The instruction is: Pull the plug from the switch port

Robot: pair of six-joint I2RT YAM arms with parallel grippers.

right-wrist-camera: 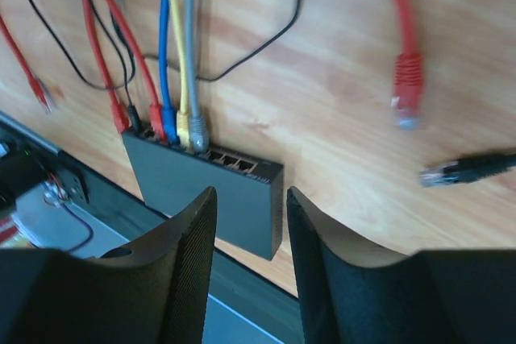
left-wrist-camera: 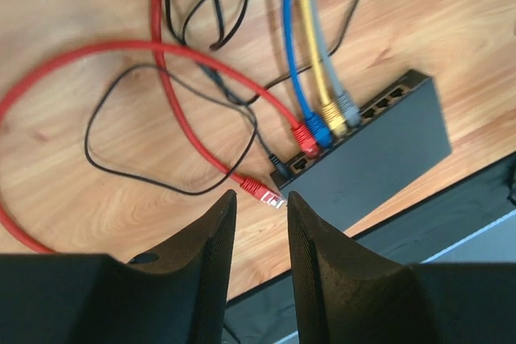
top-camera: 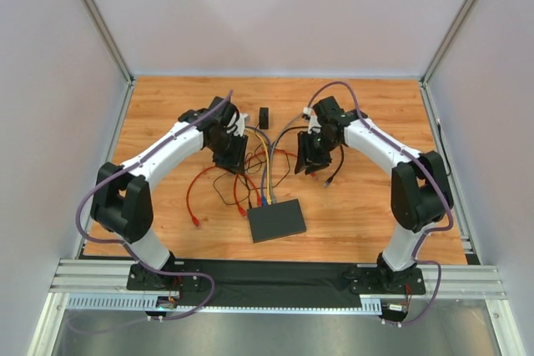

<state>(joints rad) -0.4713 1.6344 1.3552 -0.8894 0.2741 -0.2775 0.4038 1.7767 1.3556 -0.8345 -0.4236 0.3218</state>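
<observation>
The flat black switch (top-camera: 277, 220) lies on the wooden table near the front edge, between my arms. A red plug (left-wrist-camera: 306, 141), a blue plug (left-wrist-camera: 320, 129), a yellow plug (left-wrist-camera: 334, 121) and a grey plug (left-wrist-camera: 348, 110) sit side by side in its sockets, with a thin black lead beside them. The switch (left-wrist-camera: 379, 151) lies ahead of my left gripper (left-wrist-camera: 260, 197), which is open, empty and held above the table. My right gripper (right-wrist-camera: 250, 192) is also open and empty, held above the switch's (right-wrist-camera: 210, 187) free end.
A loose red plug (left-wrist-camera: 262, 189) lies on the table just off the switch's corner. Another loose red plug (right-wrist-camera: 407, 86) and a loose black plug (right-wrist-camera: 451, 171) lie to the right. A small black cube (top-camera: 264, 116) stands further back. Tangled cables (top-camera: 242, 177) cover the middle.
</observation>
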